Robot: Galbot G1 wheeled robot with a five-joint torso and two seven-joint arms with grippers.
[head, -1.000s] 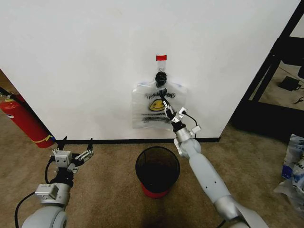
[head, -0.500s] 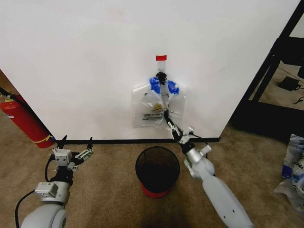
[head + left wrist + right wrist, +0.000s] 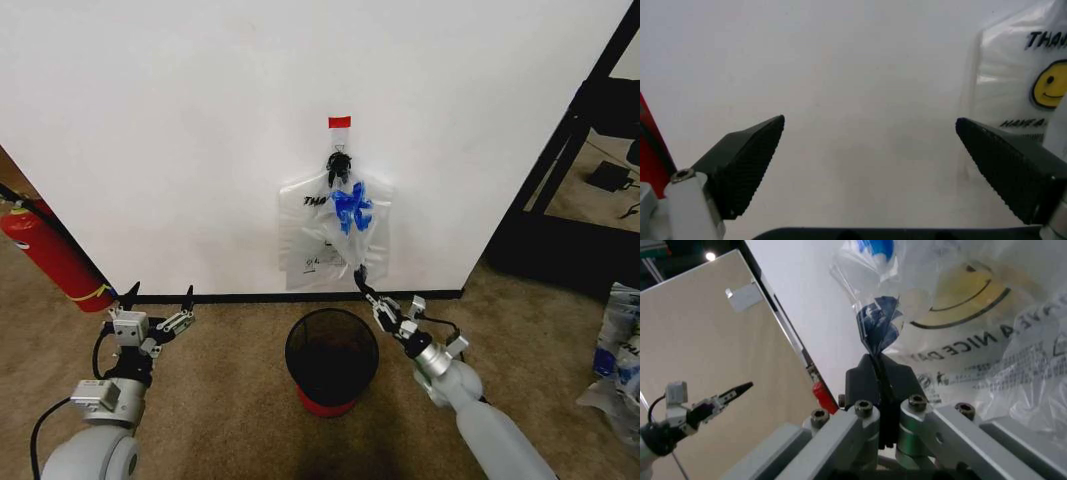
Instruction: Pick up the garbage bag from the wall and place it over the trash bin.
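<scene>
The garbage bag [image 3: 318, 232], thin whitish plastic with a blue patch, hangs from a black hook on the white wall. My right gripper [image 3: 361, 280] sits at the bag's lower edge, just above the trash bin's far rim, shut on a pulled-out strand of the bag. The right wrist view shows the fingers [image 3: 867, 377] pinched on a twisted blue strip of the bag [image 3: 960, 315]. The trash bin [image 3: 332, 355], black mesh with a red base, stands on the carpet below the bag. My left gripper [image 3: 155, 300] hovers open low on the left, facing the wall [image 3: 870, 155], with the bag [image 3: 1017, 85] off to one side.
A red fire extinguisher [image 3: 50, 255] leans against the wall at the far left. A black frame [image 3: 570, 150] stands to the right of the wall panel. Plastic-wrapped items [image 3: 620, 350] lie on the carpet at the right edge. Red tape [image 3: 340, 121] marks the hook.
My right gripper has drawn down and back from the bag's middle to below its lower edge, dragging plastic with it. The blue patch has come to the front. The left arm stayed put.
</scene>
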